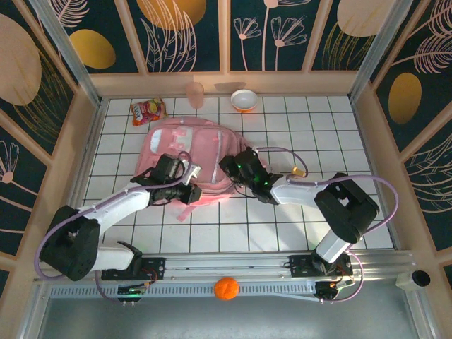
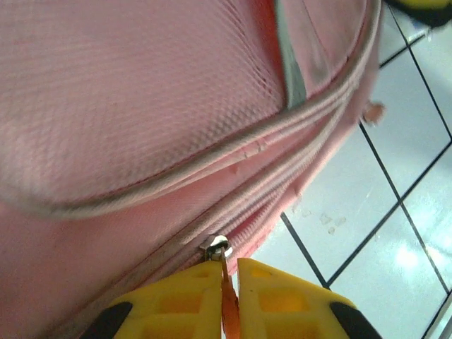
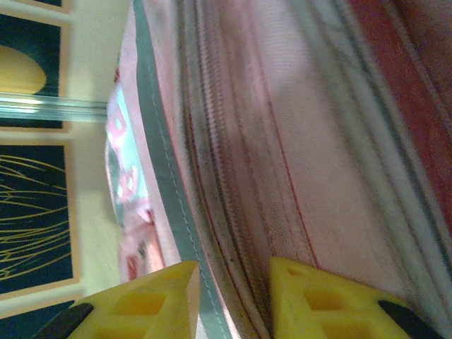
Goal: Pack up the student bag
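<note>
Now, left gripper [image 2: 227, 272] clenched on the zip pull [image 2: 227, 302] of the student bag [image 1: 198, 145] on the table [image 1: 318, 212], you draw along the track [image 2: 279, 187]; your right gripper [image 3: 233, 272] straddles its rim [image 3: 212, 176], grip unclear.

Bright, even light, glare on the white tiles [image 2: 415, 258], the student bag [image 3: 318, 141] softly blurred in both wrist views.

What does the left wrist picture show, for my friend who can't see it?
Close up, the left hand pinches a zipper tab on the pink backpack between yellow fingers. White table tiles lie to the right.
</note>
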You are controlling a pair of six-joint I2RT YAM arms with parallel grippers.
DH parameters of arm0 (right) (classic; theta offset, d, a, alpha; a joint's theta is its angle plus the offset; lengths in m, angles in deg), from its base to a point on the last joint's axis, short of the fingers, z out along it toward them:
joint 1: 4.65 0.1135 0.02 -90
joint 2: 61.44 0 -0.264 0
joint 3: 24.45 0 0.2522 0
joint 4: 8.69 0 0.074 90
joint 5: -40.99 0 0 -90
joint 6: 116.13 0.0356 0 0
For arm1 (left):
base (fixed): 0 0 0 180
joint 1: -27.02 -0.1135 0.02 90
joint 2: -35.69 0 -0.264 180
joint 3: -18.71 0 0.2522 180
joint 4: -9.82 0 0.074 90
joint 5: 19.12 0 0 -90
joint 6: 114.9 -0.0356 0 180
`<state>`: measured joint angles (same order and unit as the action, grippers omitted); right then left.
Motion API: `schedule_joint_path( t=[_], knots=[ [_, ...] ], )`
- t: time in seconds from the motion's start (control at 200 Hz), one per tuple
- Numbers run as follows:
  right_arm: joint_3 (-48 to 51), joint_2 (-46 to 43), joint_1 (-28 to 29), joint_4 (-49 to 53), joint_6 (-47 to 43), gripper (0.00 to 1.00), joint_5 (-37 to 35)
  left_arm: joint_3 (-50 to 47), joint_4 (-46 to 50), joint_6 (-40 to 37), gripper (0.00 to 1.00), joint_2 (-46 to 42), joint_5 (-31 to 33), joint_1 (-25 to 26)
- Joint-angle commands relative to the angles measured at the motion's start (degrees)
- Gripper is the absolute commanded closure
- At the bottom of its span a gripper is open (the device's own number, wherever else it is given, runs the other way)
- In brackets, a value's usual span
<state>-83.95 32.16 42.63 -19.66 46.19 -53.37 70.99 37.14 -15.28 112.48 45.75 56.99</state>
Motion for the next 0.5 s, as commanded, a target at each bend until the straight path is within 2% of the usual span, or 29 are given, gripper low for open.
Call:
schedule_joint_path(
  t=[0.0,0.06,0.145,0.31,0.43,0.495],
  knots=[
    [-2.7,-0.3,1.6,-5.1,-0.9,0.69,4.4,3.3,-3.4,-1.7,0.83,1.5,-5.4,2.4],
    [-2.3,-1.2,1.3,-3.4,-1.7,0.69,4.0,3.8,-3.9,-1.8,0.78,1.1,-5.9,2.4],
    [-1.5,-2.7,0.2,-0.8,-4.3,0.68,4.6,4.4,-3.6,-2.7,0.61,-0.5,-5.3,2.4],
    [-2.2,-6.3,-2.6,9.0,-13.5,0.59,6.8,5.9,-0.4,-6.6,0.36,-5.5,2.0,1.4],
    [-3.2,-10.5,-2.8,18.1,-20.4,0.51,5.1,5.9,2.5,-12.5,0.27,-10.0,4.5,-2.7],
    [-2.7,-12.7,-2.9,21.4,-22.7,0.49,4.4,5.4,4.3,-18.7,0.23,-12.5,7.1,-4.7]
  ],
)
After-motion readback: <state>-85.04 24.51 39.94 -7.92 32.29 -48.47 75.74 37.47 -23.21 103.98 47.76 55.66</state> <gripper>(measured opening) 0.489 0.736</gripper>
